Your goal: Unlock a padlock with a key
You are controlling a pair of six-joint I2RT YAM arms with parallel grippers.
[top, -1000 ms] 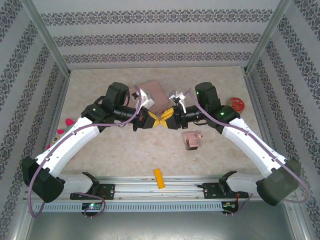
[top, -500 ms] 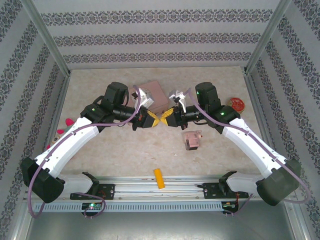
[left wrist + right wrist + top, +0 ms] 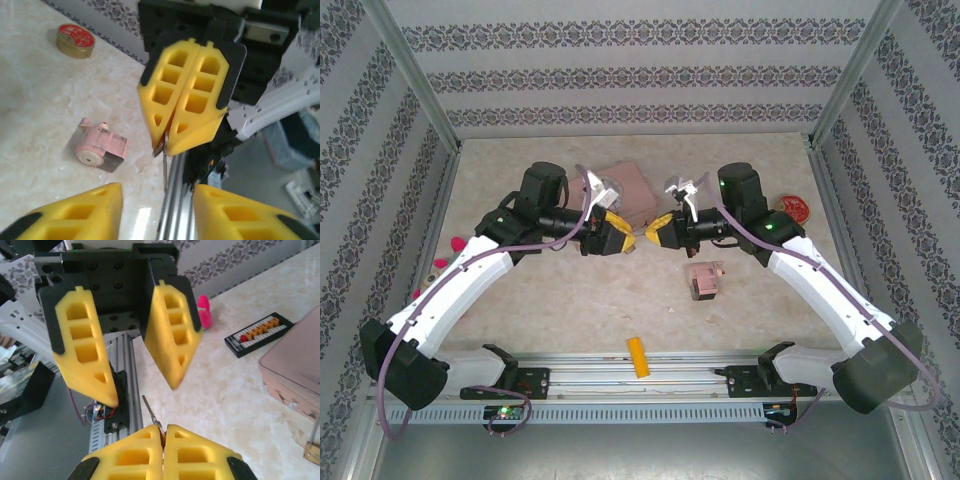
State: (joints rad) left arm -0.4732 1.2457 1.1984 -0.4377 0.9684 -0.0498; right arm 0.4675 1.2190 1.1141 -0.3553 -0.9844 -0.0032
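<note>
My right gripper is shut on the head of a thin silvery key, whose blade pokes out past the fingertips. In the left wrist view the same key hangs from the right gripper's closed yellow fingers. My left gripper is open, holds nothing and faces the key with a small gap. Over the table's middle, the left gripper and right gripper stand tip to tip, a little apart. The small brass padlock lies on the table beside the pink tin.
A small pink boxy block lies under the right arm. A round red-lidded tin sits at the right wall. A yellow piece lies by the near rail. A black strip with orange pieces lies at the left.
The grippers were touching tip to tip. The left gripper has since opened and drawn back to the left, while the right gripper has shut on the key.
</note>
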